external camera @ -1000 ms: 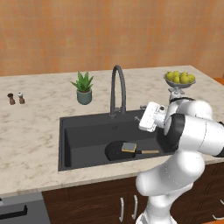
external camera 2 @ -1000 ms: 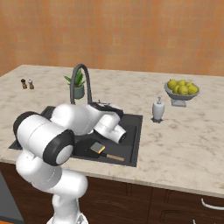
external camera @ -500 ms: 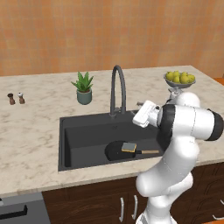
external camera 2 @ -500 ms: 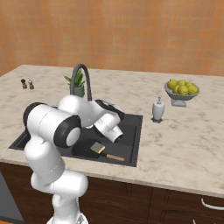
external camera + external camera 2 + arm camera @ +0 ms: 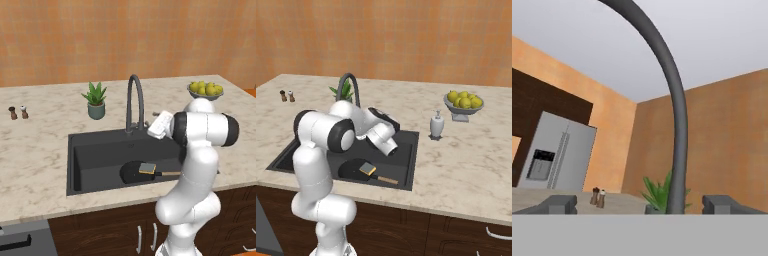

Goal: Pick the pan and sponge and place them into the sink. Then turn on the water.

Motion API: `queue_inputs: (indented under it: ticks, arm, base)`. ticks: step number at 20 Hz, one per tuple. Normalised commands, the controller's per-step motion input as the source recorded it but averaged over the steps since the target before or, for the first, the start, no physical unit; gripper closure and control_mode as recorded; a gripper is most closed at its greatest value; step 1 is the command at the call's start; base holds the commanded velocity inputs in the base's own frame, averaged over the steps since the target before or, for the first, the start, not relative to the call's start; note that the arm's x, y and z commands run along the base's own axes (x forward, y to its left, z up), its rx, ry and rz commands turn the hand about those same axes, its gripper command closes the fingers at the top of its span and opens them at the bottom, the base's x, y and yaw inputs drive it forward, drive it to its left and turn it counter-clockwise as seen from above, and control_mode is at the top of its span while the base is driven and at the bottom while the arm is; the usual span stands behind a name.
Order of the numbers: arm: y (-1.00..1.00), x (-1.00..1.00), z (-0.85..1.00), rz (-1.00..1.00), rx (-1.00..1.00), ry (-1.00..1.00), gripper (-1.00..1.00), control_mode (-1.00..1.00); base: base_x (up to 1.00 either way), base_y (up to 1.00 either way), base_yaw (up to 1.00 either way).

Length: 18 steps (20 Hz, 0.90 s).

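Having swung up toward the gooseneck faucet [image 5: 674,115], hovering with gripper [image 5: 639,204] spread wide, potted plant [image 5: 660,196] and shakers [image 5: 598,197] standing beyond.

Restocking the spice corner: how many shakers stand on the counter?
2: a dark shaker and a white-topped shaker, side by side at the counter's far left. None seem hidden.

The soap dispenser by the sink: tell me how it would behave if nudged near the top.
The soap dispenser stands upright on the counter, taller than its base is wide, so a high nudge would probably tip it. It looks rigid, likely sliding rather than deforming if pushed low. Its rounded body might roll once down.
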Motion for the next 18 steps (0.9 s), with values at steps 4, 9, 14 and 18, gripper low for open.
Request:
queue_inputs:
  ticks: [4,9,14,18]
  arm:
    - [0.0,0.5,-0.02,0.0,0.0,0.04,-1.0,-1.0]
    - [0.0,0.47,-0.15,-0.01,0.0,0.06,-1.0,-1.0]
    - [0.0,0.43,-0.31,-0.01,0.0,0.06,-1.0,-1.0]
    - [0.0,0.4,-0.3,0.0,0.0,0.05,-1.0,-1.0]
  base:
    - [0.0,0.0,0.0]
    - [0.0,0.0,0.0]
    - [0.0,0.0,0.0]
    - [0.0,0.0,0.0]
